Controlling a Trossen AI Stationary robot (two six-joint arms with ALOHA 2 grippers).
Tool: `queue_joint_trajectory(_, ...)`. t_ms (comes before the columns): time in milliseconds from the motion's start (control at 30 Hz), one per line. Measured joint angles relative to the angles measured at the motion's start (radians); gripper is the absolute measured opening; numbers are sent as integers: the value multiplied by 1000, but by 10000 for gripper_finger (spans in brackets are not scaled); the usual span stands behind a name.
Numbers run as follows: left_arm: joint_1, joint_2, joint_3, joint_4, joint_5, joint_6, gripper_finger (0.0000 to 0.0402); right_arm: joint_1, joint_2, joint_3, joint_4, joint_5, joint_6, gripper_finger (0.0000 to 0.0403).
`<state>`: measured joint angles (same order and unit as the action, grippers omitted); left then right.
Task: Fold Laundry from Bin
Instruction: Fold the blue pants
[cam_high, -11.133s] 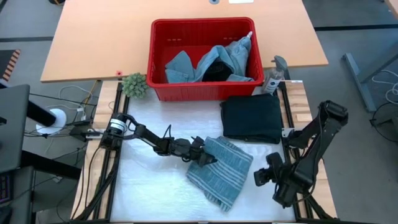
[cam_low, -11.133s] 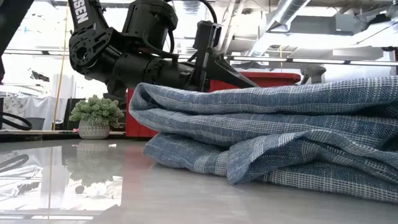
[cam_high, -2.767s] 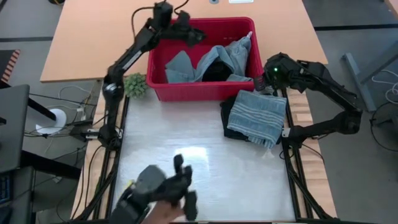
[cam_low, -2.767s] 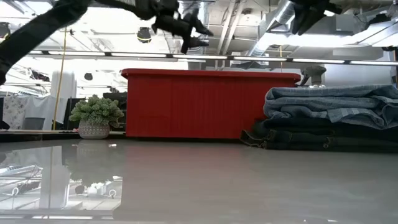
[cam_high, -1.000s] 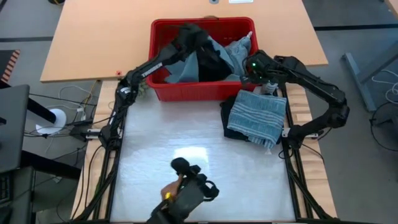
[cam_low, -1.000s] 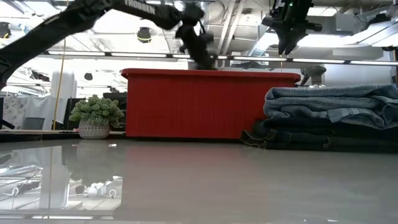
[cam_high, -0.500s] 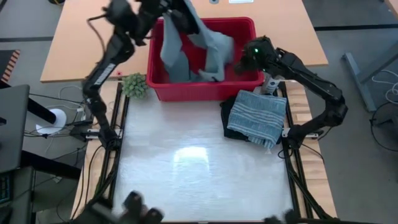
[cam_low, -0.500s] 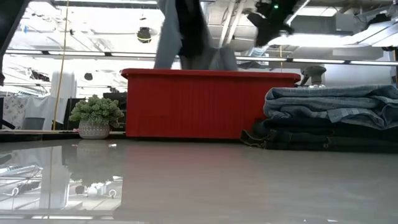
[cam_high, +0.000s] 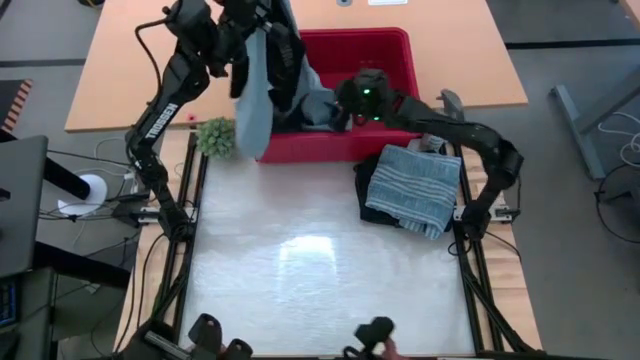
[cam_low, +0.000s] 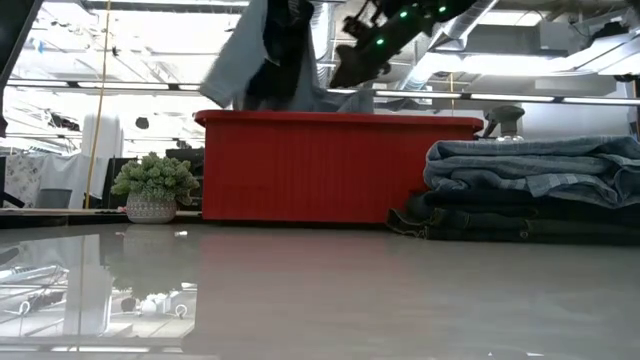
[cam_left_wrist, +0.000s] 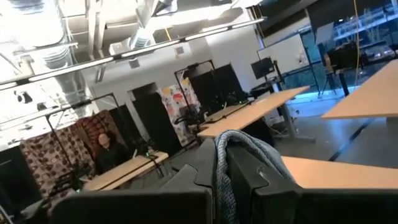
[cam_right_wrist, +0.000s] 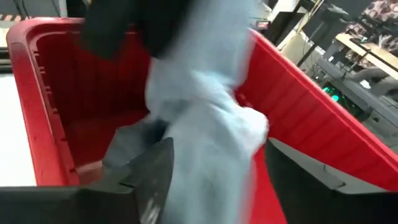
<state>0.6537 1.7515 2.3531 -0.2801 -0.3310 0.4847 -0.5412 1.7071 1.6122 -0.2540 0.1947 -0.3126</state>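
- The left gripper (cam_high: 262, 22), raised over the bin's left end, is clamped on a limp light blue denim garment (cam_high: 252, 100) tangled with dark cloth.
- The red plastic bin (cam_high: 395, 50) has ribbed walls.
- The right gripper (cam_high: 345, 108) is above the bin, fingers apparently spread, gripping nothing I can see.
- A striped cloth (cam_high: 412, 185) lies folded on a dark garment (cam_low: 470, 222) beside the bin.

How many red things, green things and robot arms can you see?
Red bin: 1
Green plant: 1
Robot arms, left gripper and right gripper: 2
Total: 4
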Motion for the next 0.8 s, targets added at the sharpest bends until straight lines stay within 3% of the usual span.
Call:
queue_joint_trajectory(333, -12, 0, 0, -70, -5, 20, 1, -32, 214, 261, -50, 14, -105, 294)
queue_joint_trajectory(500, -22, 0, 0, -95, 8, 60, 1, -87, 343, 415, -172, -106, -102, 273)
queue_joint_trajectory(600, -21, 0, 0, -114, 48, 64, 1, -102, 416, 499, -238, -119, -105, 212)
queue_joint_trajectory(733, -8, 0, 0, -153, 82, 71, 1, -114, 478, 614, -313, -125, -135, 43)
queue_joint_trajectory(800, 11, 0, 0, -171, 112, 96, 1, -124, 490, 669, -319, -100, -155, 28)
